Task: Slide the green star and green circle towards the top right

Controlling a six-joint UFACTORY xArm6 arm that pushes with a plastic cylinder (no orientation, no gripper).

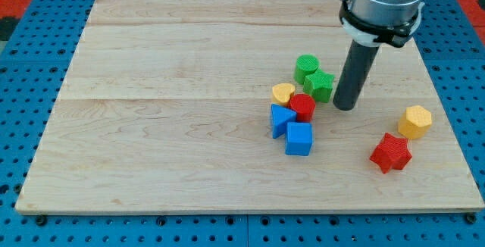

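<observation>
The green circle point(306, 67) sits right of the board's middle, with the green star point(320, 85) touching it at its lower right. My tip point(345, 107) rests on the board just right of the green star, a small gap between them. The rod rises from it to the arm at the view's top right.
A yellow heart point(283, 92), a red cylinder point(302, 107), a blue triangle point(281, 118) and a blue cube point(298, 138) cluster just below the green blocks. A yellow hexagon point(415, 121) and a red star point(391, 152) lie at the lower right. The wooden board point(167, 110) ends near them.
</observation>
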